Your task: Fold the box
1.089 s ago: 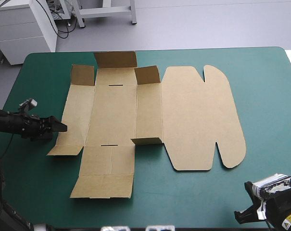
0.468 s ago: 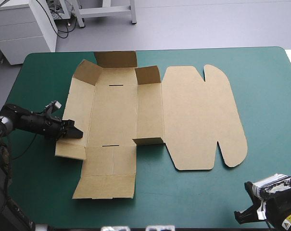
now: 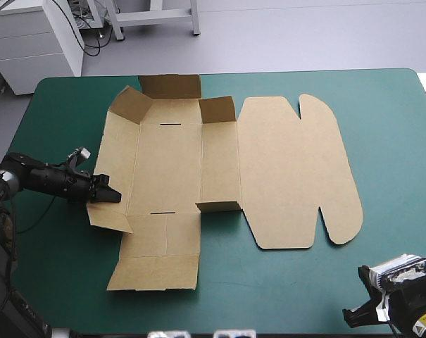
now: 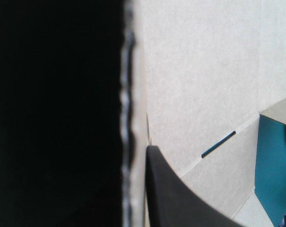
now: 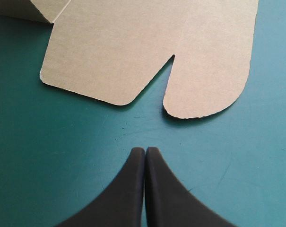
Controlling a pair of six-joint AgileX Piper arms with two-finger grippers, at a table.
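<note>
The box point(image 3: 170, 169) lies opened out on the teal-green desk point(image 3: 389, 113), a cut sheet of brown board, mostly flat. The left tool point(image 3: 110, 196) is at the sheet's left side, clenched on the edge of the left wall point(image 3: 117, 158). That wall stands tilted up off the cover, and the rest of the box stretches ahead of this tool. To one side of it, toward the desk's far edge, the far flap point(image 3: 170, 86) and the corner flaps beside it stand partly raised. A small flap point(image 3: 216, 205) stands up ahead of the tool, past the floor panel. The broad lid point(image 3: 290, 176) with its rounded lobes lies flat farther ahead still, between the two tools.

The left wrist view shows what the high view cannot. The board's raw edge point(image 4: 128, 118) runs right beside one black finger point(image 4: 180, 198), which lies along the wall's inner face. The other finger is lost in the dark on the outer side. A narrow slot point(image 4: 218, 144) in the floor panel shows ahead of the finger.

The right tool point(image 5: 145, 153) sits over bare cover at the desk's near right corner, its fingers pressed together in a point with nothing between them. The right wrist view shows the lid's notch point(image 5: 171, 61) straight ahead of it, with the lobes' rounded edges apart from the fingertips.
</note>
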